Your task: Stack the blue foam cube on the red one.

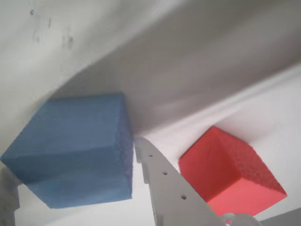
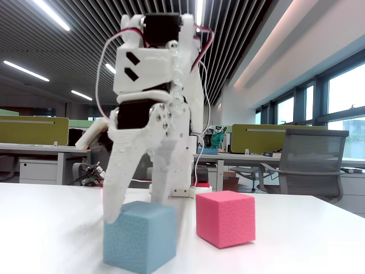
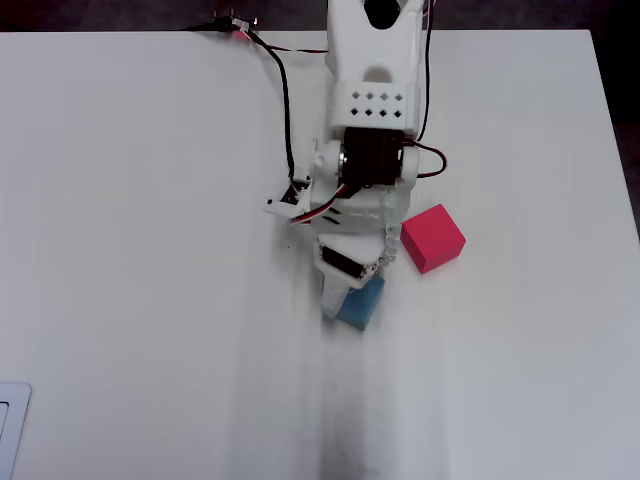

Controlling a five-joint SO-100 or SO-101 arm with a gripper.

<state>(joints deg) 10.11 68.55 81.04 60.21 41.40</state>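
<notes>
The blue foam cube [image 2: 140,240] rests on the white table [image 2: 296,240]. In the wrist view it [image 1: 75,150] fills the gap between my two fingers. My gripper [image 2: 137,208] is open and reaches down over the cube's top, with one finger [image 2: 112,211] at its left upper corner and the other behind it. I cannot tell whether the fingers press on it. The red cube [image 2: 225,218] stands on the table just right of the blue one, apart from it. In the wrist view it [image 1: 230,172] lies outside the right finger [image 1: 164,179]. From overhead, the gripper [image 3: 345,295] partly hides the blue cube [image 3: 362,305], and the red cube [image 3: 433,238] is up and to the right.
The arm's base and cables [image 3: 285,90] are at the table's far edge in the overhead view. A pale object [image 3: 10,430] shows at the lower left corner there. Office desks and a chair [image 2: 311,160] stand behind the table.
</notes>
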